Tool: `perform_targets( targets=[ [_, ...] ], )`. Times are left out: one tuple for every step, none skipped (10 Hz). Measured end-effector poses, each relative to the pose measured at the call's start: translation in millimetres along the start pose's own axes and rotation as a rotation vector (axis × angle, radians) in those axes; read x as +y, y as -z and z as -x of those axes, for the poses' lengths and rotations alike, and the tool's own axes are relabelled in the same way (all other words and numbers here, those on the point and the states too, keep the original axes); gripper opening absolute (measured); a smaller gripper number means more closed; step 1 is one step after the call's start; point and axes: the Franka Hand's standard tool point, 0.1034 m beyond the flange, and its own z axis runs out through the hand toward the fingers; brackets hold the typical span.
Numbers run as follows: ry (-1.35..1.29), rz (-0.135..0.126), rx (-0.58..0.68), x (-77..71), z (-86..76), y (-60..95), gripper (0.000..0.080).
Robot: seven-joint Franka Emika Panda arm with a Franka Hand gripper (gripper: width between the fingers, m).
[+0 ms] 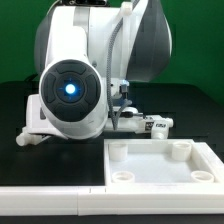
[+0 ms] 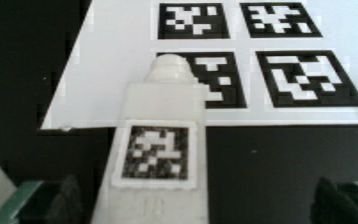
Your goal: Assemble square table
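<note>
The gripper (image 2: 202,197) hangs with its jaws spread wide and nothing in them, just above a leg (image 2: 155,120) lying flat on the dark bench (image 2: 16,70), its narrower end showing against the marker board (image 2: 123,40). The square top (image 1: 150,162) sits close by, sockets up. The leg looks like light, stiff, smooth plastic. I'd pinch it squarely across the thick tagged body, or it may slip.
</note>
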Motion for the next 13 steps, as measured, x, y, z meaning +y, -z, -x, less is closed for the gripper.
perform_targets(
  targets=[
    [0.006, 0.001, 0.0, -0.7, 0.0, 0.0, 0.0649],
    [0.012, 0.002, 0.0, -1.2, 0.0, 0.0, 0.0537],
    [0.017, 0.003, 0.0, -1.7, 0.0, -0.1, 0.0361],
    [0.021, 0.005, -0.001, -2.4, 0.1, 0.0, 0.0361],
    [0.032, 0.015, 0.005, -5.3, 0.3, 1.9, 0.0284],
    [0.063, 0.032, 0.033, -15.1, 2.4, 9.0, 0.0284],
    [0.076, 0.048, 0.046, -26.0, 10.3, 17.7, 0.0284],
    [0.101, 0.064, 0.055, -44.0, 22.0, 33.3, 0.0284],
    [0.124, 0.048, 0.105, -62.7, 33.1, 58.8, 0.0284],
    [0.139, 0.058, 0.167, -71.4, 44.5, 84.3, 0.0284],
    [0.149, 0.064, 0.225, -73.2, 42.4, 95.7, 0.0284],
    [0.151, 0.068, 0.31, -74.1, 32.9, 96.7, 0.0285],
    [0.153, 0.07, 0.388, -73.5, 32.2, 98.2, 0.0285]
  ],
)
